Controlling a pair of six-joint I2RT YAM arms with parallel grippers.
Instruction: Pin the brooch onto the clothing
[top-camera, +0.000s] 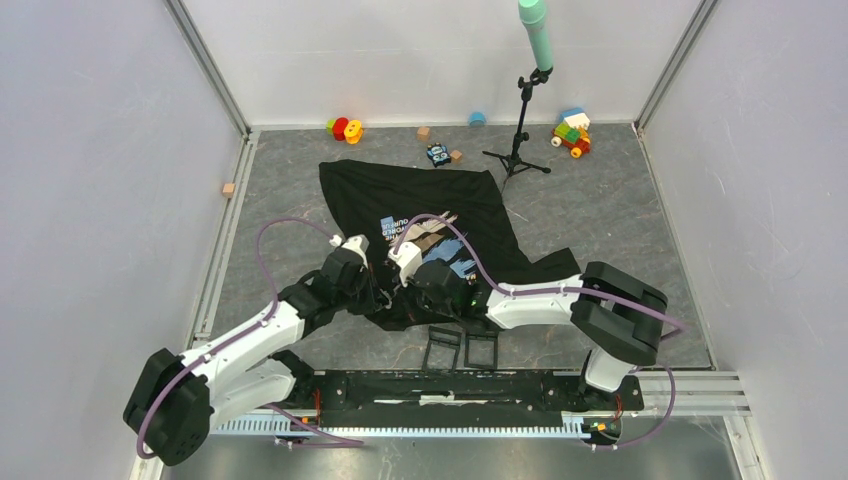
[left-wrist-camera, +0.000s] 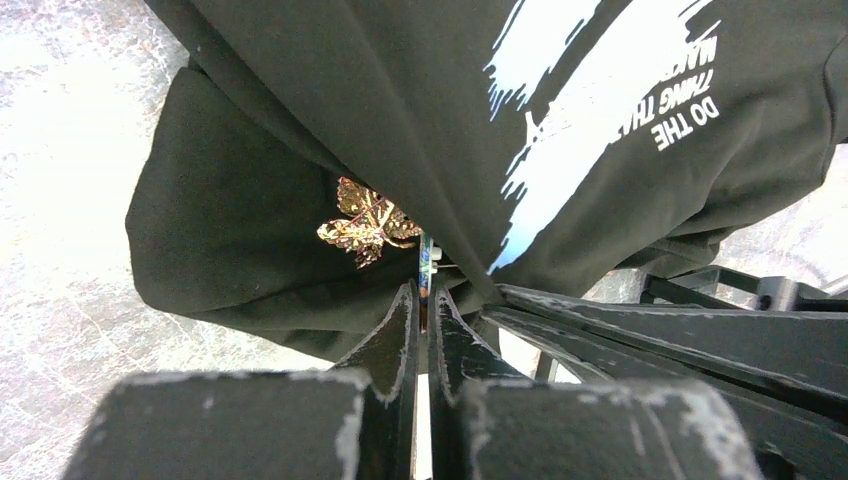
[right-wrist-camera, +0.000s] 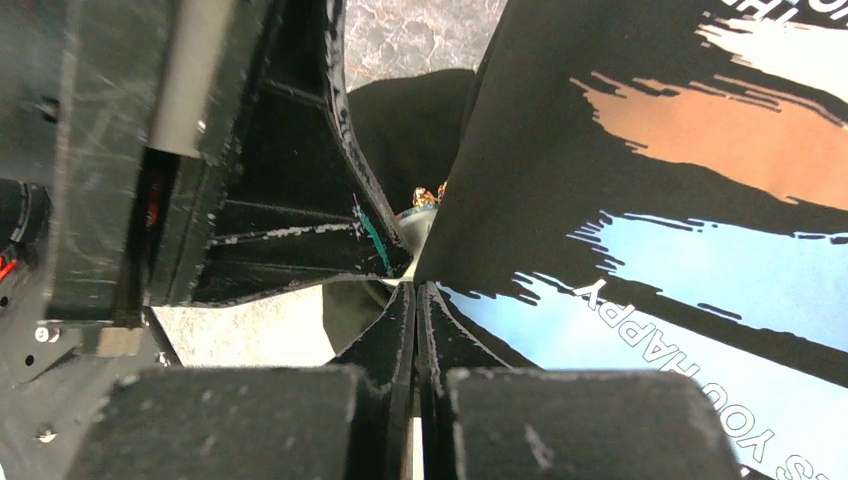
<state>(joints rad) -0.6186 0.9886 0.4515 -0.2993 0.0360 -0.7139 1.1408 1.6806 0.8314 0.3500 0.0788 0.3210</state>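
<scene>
Your left claw (left-wrist-camera: 424, 300) is pinched shut on the edge of the leaf brooch (left-wrist-camera: 365, 225), which is beside a fold of the T-shirt (left-wrist-camera: 300, 100). The brooch looks light and rigid, so hold it by its edge. The cloth is limp and will bunch. Your right claw (right-wrist-camera: 415, 295) is shut at the same fold. Only the left wrist view shows the whole leaf.

Black T-shirt (top-camera: 400, 195) on grey table (top-camera: 620, 220), left gripper (top-camera: 377, 293) and right gripper (top-camera: 408, 290) close together at its near edge, toys (top-camera: 572, 132) beyond
</scene>
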